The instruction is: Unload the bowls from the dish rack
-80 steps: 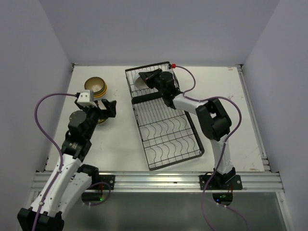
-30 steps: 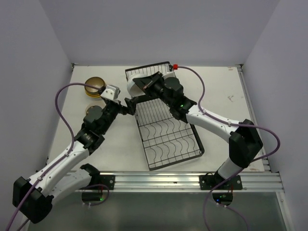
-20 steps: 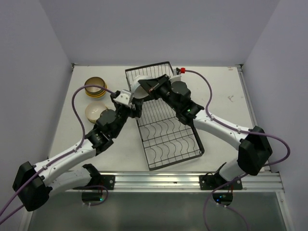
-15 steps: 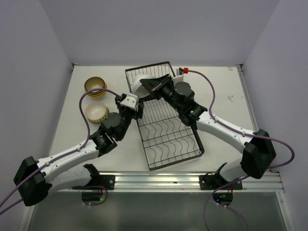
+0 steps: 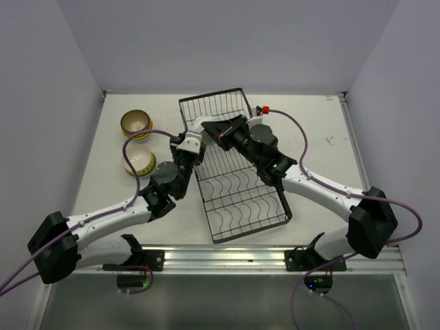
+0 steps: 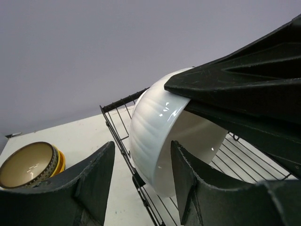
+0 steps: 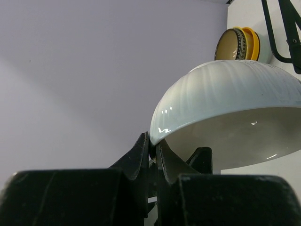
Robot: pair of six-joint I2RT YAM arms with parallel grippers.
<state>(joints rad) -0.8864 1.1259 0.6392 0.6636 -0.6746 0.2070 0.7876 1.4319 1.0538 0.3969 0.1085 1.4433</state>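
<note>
My right gripper (image 5: 212, 130) is shut on the rim of the white ribbed bowl (image 5: 199, 124) and holds it tilted above the left edge of the black wire dish rack (image 5: 242, 194). In the right wrist view the jaws (image 7: 153, 147) pinch the white bowl's (image 7: 230, 92) rim. My left gripper (image 5: 194, 139) is closing just below the bowl. In the left wrist view its fingers (image 6: 188, 181) straddle the white bowl's (image 6: 153, 134) wall and are closing on it. No other bowl shows in the rack.
Two stacks of bowls stand on the table left of the rack: a far stack (image 5: 136, 125) with a brown patterned bowl on yellow ones, and a near stack (image 5: 139, 163) topped by a cream bowl. The far stack also shows in the left wrist view (image 6: 30, 162).
My right gripper lifted the white bowl out of the rack's far section and carried it toward the near side. My left arm swung from the bowl stacks to the rack and came up open under the bowl.
</note>
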